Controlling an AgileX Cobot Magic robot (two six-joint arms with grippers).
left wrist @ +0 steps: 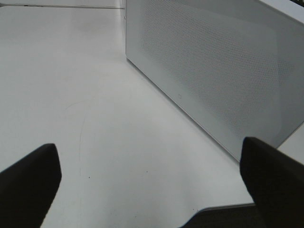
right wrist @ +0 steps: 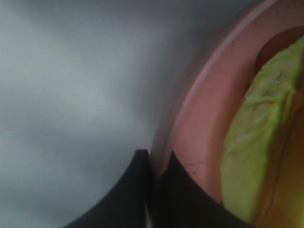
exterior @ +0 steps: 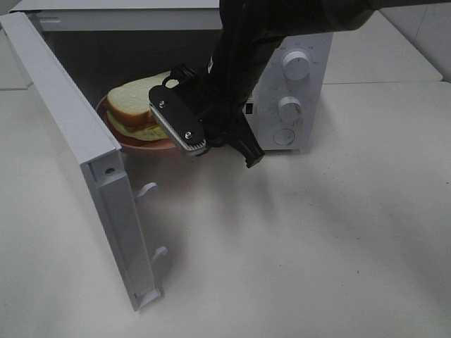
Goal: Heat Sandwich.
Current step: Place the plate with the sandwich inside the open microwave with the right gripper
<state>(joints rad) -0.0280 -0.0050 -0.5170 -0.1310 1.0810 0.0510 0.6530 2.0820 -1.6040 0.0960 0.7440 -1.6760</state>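
Pinching one plate [right wrist: 199,123] under one sandwich [exterior: 130,105], right claw [right wrist: 153,160] is closed; left claw [left wrist: 149,145] gapes.

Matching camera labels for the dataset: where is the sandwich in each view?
Exterior high: sandwich upper left, at the open microwave's mouth.
Left wrist: not in it; only the microwave's outer wall.
Right wrist: right edge, green filling showing.
Shared landmark: pink plate under it, exterior and right wrist.
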